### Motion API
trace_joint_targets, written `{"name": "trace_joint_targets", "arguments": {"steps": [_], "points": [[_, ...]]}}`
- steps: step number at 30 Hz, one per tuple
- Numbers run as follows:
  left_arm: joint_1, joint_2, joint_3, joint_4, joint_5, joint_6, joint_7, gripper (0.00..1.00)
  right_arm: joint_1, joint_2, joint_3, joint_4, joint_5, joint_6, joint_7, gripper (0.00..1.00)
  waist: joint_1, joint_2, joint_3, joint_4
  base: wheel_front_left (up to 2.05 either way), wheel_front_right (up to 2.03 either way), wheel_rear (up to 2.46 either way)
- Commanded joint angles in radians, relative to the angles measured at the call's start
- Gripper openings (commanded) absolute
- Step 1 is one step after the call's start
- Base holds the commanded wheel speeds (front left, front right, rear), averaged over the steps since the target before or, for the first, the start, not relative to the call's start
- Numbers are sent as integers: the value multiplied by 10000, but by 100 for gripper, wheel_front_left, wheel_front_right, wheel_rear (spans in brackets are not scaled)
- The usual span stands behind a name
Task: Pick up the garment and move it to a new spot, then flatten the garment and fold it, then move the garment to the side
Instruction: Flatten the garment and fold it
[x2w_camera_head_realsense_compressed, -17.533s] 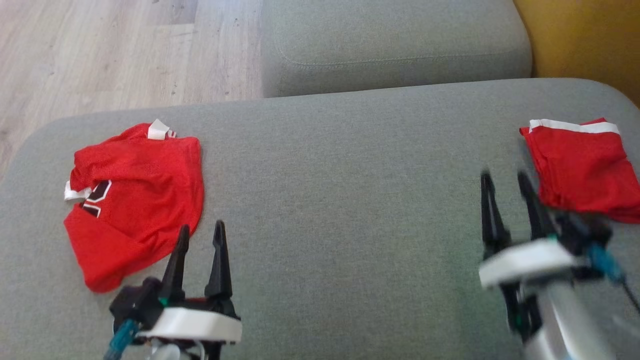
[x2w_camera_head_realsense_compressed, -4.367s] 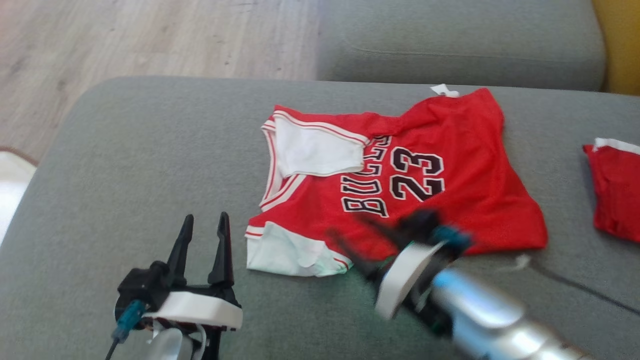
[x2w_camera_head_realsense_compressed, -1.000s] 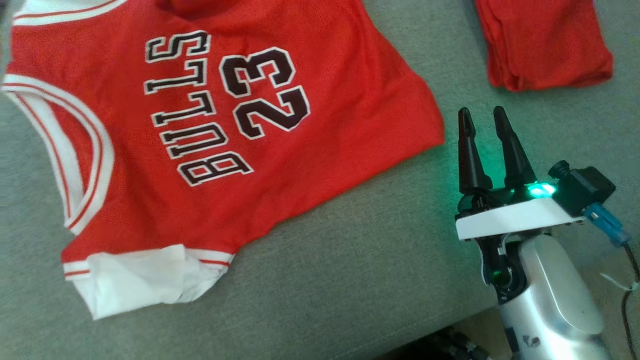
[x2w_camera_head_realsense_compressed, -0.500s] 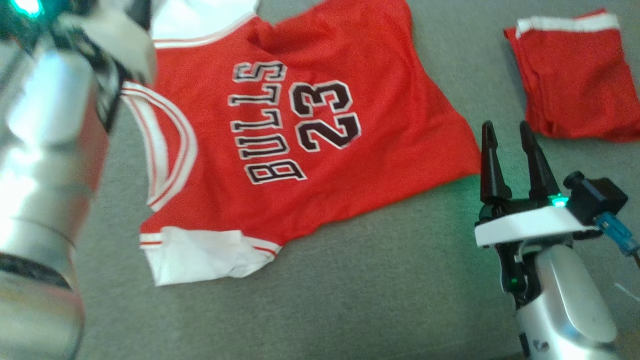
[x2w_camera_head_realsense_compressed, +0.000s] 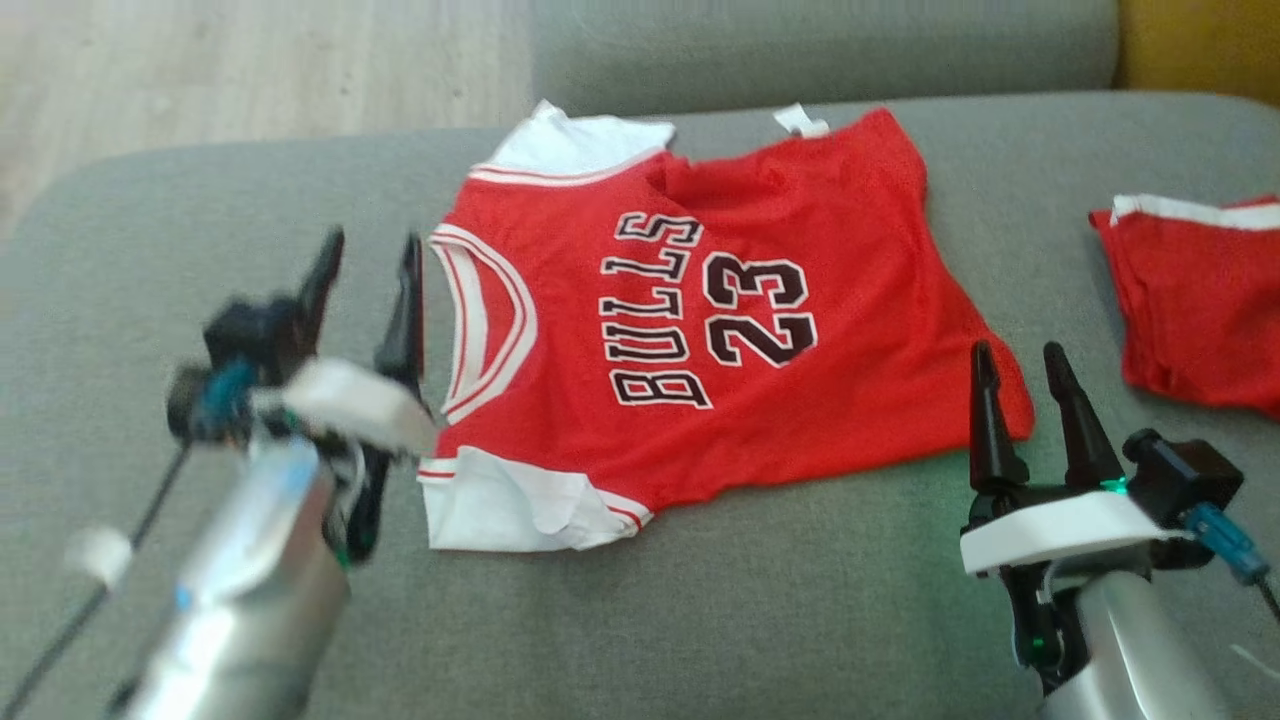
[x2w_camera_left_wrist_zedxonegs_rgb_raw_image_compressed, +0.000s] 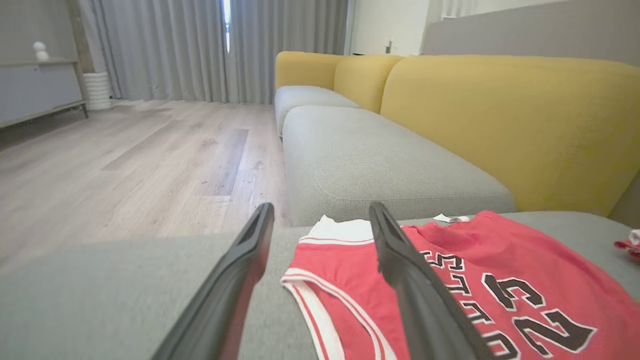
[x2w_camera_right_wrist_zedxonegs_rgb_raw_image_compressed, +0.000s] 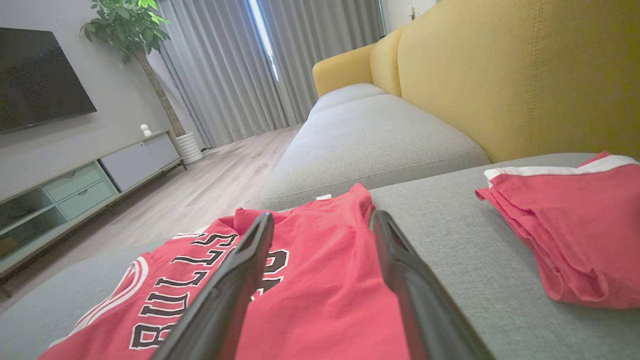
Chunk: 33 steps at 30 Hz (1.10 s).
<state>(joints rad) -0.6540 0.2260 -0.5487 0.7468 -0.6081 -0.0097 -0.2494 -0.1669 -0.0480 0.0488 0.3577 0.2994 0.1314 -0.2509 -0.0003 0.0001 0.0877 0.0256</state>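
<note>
Left gripper and its arm are motion-blurred in the head view, so detail there is hard to make out; the left wrist view shows its jaws apart with nothing between them. Right gripper is sharp, jaws apart and empty, with its left fingertip overlapping the jersey's near-right hem corner; cannot tell if it touches. 1 red jersey lies spread front-up in the middle of the near grey sofa seat, between the 2 grippers, neckline to the left, hem to the right. White patches at its far-left and near-left corners are folded over, so their shape is unclear. Writing: "BULLS" and "23", black with white outline, sideways in the head view. 1 small white tag sits at the far edge, too small to read. 1 folded red garment with a white band lies to the right, well apart, cut off by the frame edge. 3 grey seats total, the other 2 beyond.
</note>
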Motion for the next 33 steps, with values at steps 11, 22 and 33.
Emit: {"name": "trace_joint_targets", "arguments": {"steps": [11,22,33], "points": [[3309,245,1209,-3431,-210,738,-122,100,286,-22,258,-264,141,-7,-109,100,3,-1,-484,244,0,0,0],[2606,477,899,-3222,-163,907,1306,100,-57,-22,365,-379,34,-7,-109,100,3,-1,361,-172,0,0,0],[936,792,223,-1223,-48,440,3736,100,-376,-22,358,-463,46,-7,-109,100,3,-1,1254,-643,0,0,0]]}}
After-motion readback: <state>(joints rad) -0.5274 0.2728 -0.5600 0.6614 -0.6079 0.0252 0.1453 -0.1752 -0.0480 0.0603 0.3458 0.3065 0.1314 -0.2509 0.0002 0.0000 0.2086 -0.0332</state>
